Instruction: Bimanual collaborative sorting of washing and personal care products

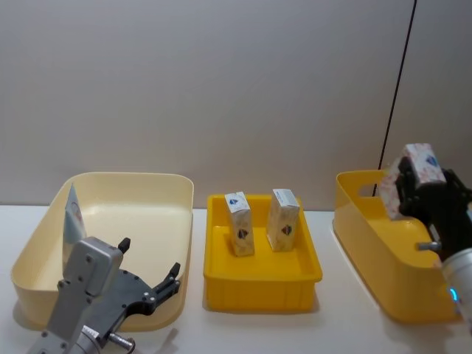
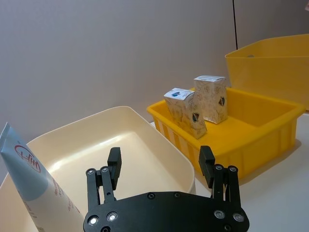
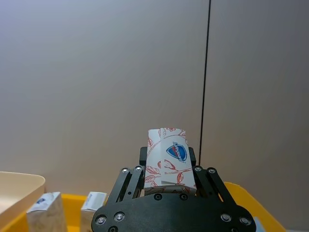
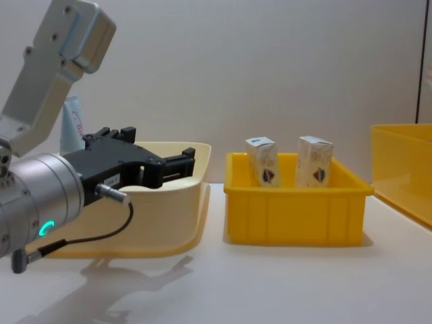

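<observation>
My right hand point(image 1: 414, 184) is clamping a white carton with red pattern point(image 1: 421, 164) above the big yellow bin point(image 1: 372, 247). My left hand point(image 1: 151, 274) is hovering with fingers apart over the cream bin point(image 1: 133, 181), where one tube point(image 1: 72, 214) is leaning.

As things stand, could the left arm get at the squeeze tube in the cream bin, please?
Probably yes. The left gripper hangs open over the near part of the cream bin, and the squeeze tube leans alone against the bin's left wall with nothing between them. The wall behind it may crowd one finger.
</observation>
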